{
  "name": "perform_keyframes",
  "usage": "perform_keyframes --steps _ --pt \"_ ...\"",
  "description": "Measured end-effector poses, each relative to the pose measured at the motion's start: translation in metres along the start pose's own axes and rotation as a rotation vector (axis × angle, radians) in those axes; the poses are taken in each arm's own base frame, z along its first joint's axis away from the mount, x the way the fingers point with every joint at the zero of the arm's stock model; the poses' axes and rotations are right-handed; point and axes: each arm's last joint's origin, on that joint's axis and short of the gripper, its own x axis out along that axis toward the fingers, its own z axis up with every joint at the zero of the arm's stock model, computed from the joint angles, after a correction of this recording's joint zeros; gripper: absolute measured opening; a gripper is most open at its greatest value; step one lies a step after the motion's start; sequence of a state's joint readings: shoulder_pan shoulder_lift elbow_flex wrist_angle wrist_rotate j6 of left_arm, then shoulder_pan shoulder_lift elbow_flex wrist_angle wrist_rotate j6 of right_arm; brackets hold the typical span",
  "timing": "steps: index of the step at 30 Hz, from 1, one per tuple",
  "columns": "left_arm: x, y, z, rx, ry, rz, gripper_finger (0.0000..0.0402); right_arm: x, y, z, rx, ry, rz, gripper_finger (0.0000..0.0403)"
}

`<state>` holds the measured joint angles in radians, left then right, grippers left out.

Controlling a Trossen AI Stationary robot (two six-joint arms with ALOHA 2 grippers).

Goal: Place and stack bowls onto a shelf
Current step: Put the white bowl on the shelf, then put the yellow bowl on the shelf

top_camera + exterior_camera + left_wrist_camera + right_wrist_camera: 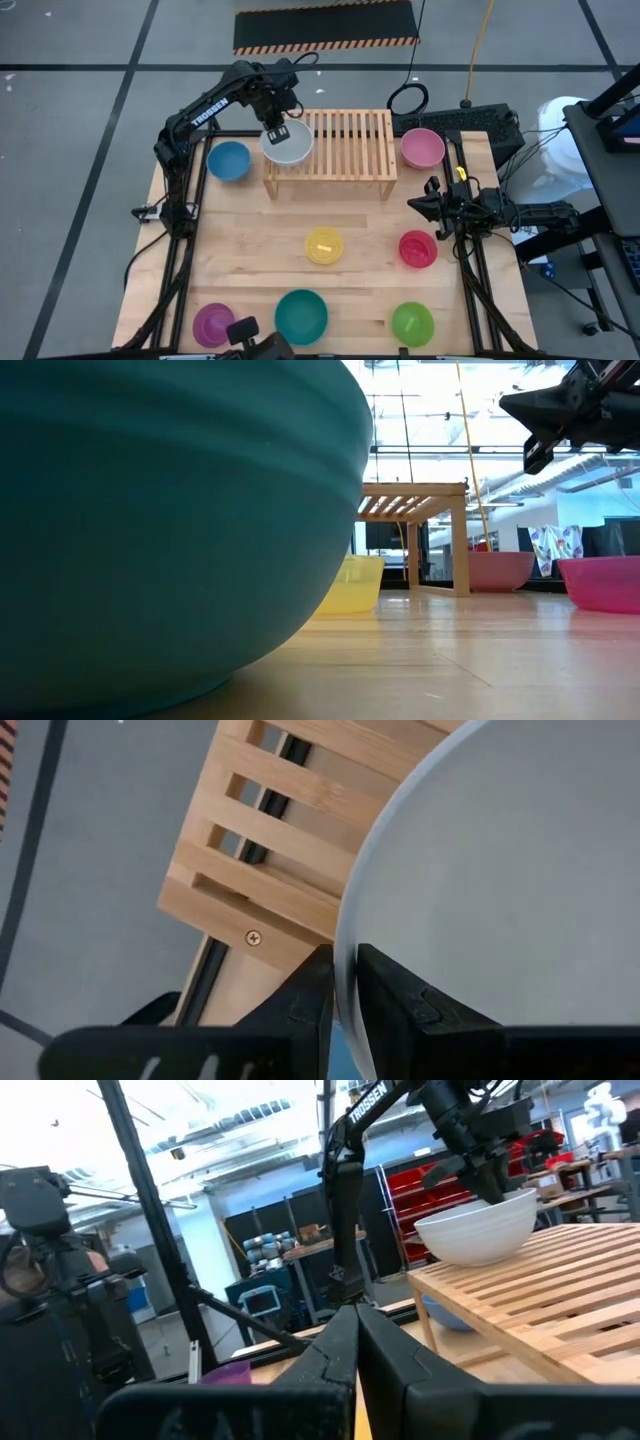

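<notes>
My left gripper (pixel 277 133) is shut on the white bowl (pixel 290 145) over the left end of the light-wood shelf (pixel 345 145). In the right wrist view the white bowl (pixel 480 1230) sits at or just above the slats (pixel 540 1295); which, I cannot tell. My right gripper (pixel 414 206) is shut on nothing and hovers off the shelf's right front leg, above the red bowl (pixel 417 248). The blue bowl (pixel 229 160), pink bowl (pixel 422 147), yellow bowl (pixel 324 245), purple bowl (pixel 213 323), teal bowl (pixel 301 316) and green bowl (pixel 412 323) stand upright on the table. My left gripper pinches the white bowl's rim (pixel 347 935) on its far-left side, one finger (pixel 400 1000) inside the bowl and the other finger (pixel 305 995) outside. The fingers come from above, pointing down. The bowl stays roughly upright over the shelf's left end (pixel 250 870).
The middle and right of the shelf top (pixel 365 140) hold nothing. The teal bowl (pixel 170 510) fills the low view's left. A keyboard (pixel 470 122) and cables lie at the table's far right; frame rails (pixel 470 270) run along both sides.
</notes>
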<state>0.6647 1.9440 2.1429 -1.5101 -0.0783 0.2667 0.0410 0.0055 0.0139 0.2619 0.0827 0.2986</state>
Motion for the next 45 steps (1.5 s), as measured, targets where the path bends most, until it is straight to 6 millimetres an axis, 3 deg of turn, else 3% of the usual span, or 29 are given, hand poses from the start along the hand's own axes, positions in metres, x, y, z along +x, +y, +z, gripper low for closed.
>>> perform_keyframes --steps 22,32,36,45 --pt "-0.029 -0.005 -0.001 0.045 -0.159 0.056 0.0053 0.000 0.000 0.000 -0.008 0.000 0.004 0.0000" --pt "-0.118 -0.016 -0.052 0.001 -0.437 0.071 0.0053 -0.002 0.005 0.017 -0.094 -0.173 0.043 0.0000" --pt "-0.150 -0.027 -0.077 -0.014 -0.534 0.065 0.0053 0.000 0.002 0.007 -0.101 -0.053 -0.008 0.0000" --pt "-0.203 -0.056 -0.145 -0.027 -0.666 -0.007 0.0053 -0.004 0.021 0.071 -0.169 0.097 -0.045 0.0000"
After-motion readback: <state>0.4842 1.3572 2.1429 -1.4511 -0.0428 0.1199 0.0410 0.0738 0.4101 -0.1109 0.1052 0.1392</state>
